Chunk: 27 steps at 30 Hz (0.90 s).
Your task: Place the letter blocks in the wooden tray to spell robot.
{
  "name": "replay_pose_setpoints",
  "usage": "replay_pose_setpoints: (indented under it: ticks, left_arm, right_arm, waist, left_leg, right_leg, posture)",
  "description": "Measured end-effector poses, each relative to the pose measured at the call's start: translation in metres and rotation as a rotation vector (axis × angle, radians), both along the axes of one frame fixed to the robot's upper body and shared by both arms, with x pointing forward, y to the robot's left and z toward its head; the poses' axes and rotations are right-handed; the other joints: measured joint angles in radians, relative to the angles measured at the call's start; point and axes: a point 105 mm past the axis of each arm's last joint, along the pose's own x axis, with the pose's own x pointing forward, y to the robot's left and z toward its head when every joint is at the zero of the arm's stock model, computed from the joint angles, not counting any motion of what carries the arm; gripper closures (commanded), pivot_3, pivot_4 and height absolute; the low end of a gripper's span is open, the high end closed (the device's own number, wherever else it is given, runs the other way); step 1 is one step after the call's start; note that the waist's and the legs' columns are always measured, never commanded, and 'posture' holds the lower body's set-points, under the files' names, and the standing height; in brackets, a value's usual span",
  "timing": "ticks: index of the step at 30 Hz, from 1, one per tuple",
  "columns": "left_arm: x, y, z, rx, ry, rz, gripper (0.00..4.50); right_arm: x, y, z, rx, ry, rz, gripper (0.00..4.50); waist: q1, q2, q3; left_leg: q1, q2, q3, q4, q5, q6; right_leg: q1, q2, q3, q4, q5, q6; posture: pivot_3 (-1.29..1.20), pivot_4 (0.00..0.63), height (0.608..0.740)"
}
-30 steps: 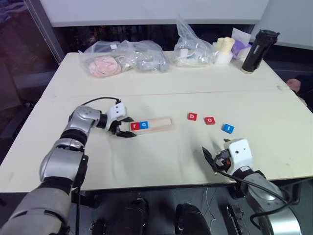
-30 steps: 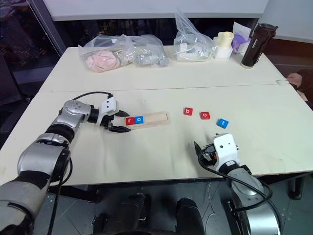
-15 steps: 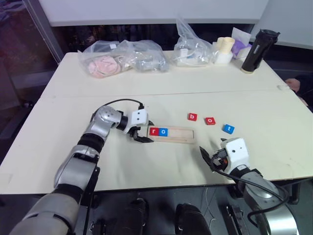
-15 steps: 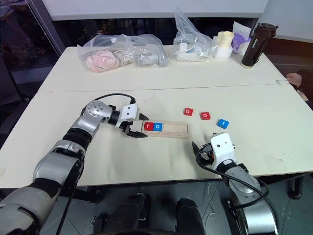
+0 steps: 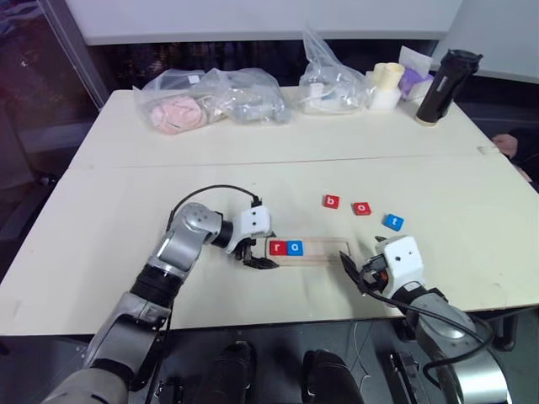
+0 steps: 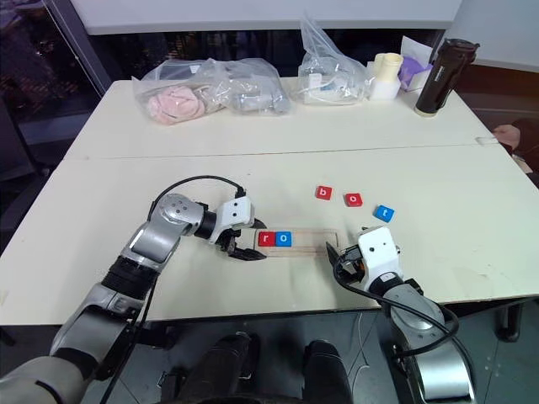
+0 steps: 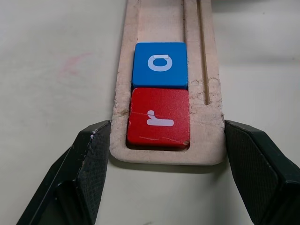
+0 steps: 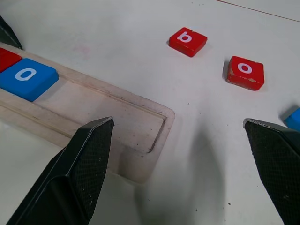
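Right gripper [image 5: 357, 273] nearest, spread wide, nothing between fingers, just beside right end of tray [image 5: 324, 249]. Left gripper [image 5: 256, 254] clamped on tray's left end, fingers [image 7: 89, 164] on either side of the wood. Tray lying flat on tabletop [image 5: 126, 194] between the two grippers. Red r [image 5: 279, 247] and blue o [image 5: 295, 247] seated side by side at tray's left end, touching; remainder of groove bare. Beyond tray, loose in a row: red b [image 5: 332, 201], red o [image 5: 361, 208], blue t [image 5: 392, 221].
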Motion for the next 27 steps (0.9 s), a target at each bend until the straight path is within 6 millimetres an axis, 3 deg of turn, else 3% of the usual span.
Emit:
replay_pose_setpoints:
  ticks: [19,21,22,27]
  left_arm:
    - [-0.014,0.003,-0.008,-0.002,-0.053,0.062,1.37]
    - [-0.014,0.003,-0.007,-0.01,-0.064,0.06,0.33]
    - [-0.015,0.004,-0.008,-0.012,-0.068,0.06,0.04]
    - [-0.017,0.011,-0.01,-0.018,-0.074,0.056,0.04]
  right_arm:
    - [0.0,0.0,0.001,-0.008,0.0,0.015,0.0]
    - [0.001,0.0,0.001,-0.01,-0.001,0.016,0.0]
    - [0.001,0.0,0.002,-0.011,-0.001,0.016,0.0]
    - [0.002,-0.001,0.002,-0.015,-0.003,0.017,0.0]
  waist:
    - [0.0,0.001,-0.001]
    - [0.0,0.001,-0.001]
    - [0.0,0.001,-0.001]
    - [-0.004,0.003,-0.002]
  left_leg:
    - [0.006,0.0,0.001,-0.011,0.0,-0.001]
    - [0.006,0.0,0.001,-0.011,0.0,-0.001]
    - [0.006,0.0,0.001,-0.011,0.0,-0.001]
    - [0.007,0.001,0.001,-0.012,0.0,-0.001]
  right_leg:
    - [0.0,0.0,0.001,-0.001,-0.003,-0.003]
    - [0.0,0.0,0.001,-0.001,-0.003,-0.002]
    - [0.0,0.0,0.001,-0.001,-0.003,-0.002]
    - [0.0,0.0,0.001,-0.001,-0.005,0.001]
  posture:
    - [0.0,0.15,0.725]
    - [0.0,0.15,0.725]
    - [0.0,0.15,0.725]
    - [0.0,0.15,0.725]
